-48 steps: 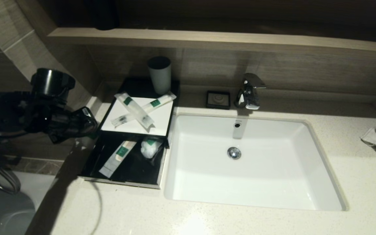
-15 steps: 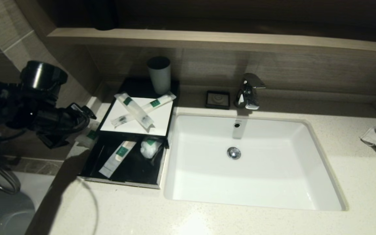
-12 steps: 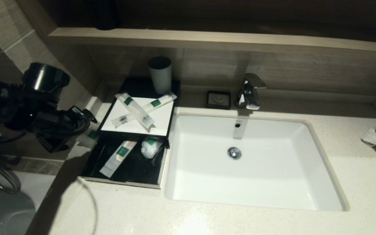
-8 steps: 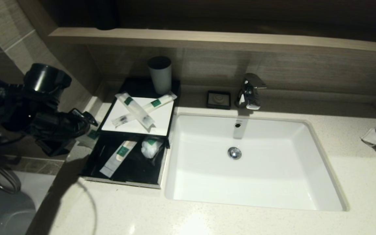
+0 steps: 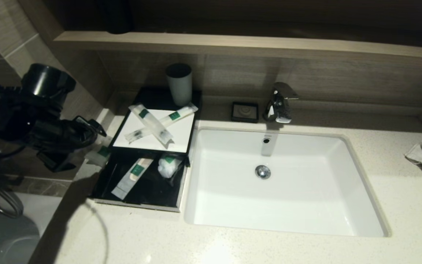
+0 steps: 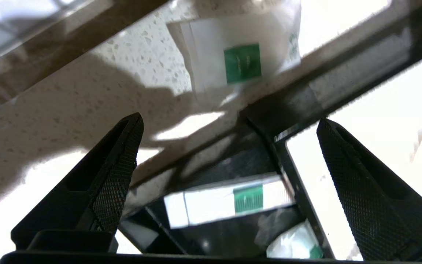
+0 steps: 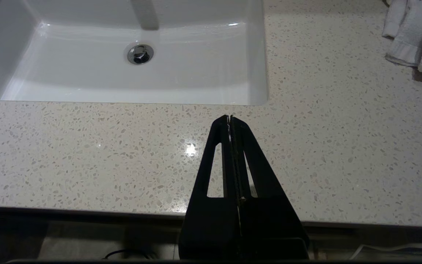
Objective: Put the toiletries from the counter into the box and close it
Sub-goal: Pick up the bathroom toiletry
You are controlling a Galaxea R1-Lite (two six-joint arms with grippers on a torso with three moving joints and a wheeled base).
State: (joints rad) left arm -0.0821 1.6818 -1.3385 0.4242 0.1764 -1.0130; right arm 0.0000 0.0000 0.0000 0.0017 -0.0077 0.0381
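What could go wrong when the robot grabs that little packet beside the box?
The packet lies on the counter tight against the box, so one of the left gripper's open fingers may bump the box wall and miss. A flat packet might also slip out. The two long packets lie crossed on the box top and could slide off if the box is knocked.

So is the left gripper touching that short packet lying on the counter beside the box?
Apart. The left wrist view shows the left gripper open and empty, with bare counter between its fingertips and the short packet.
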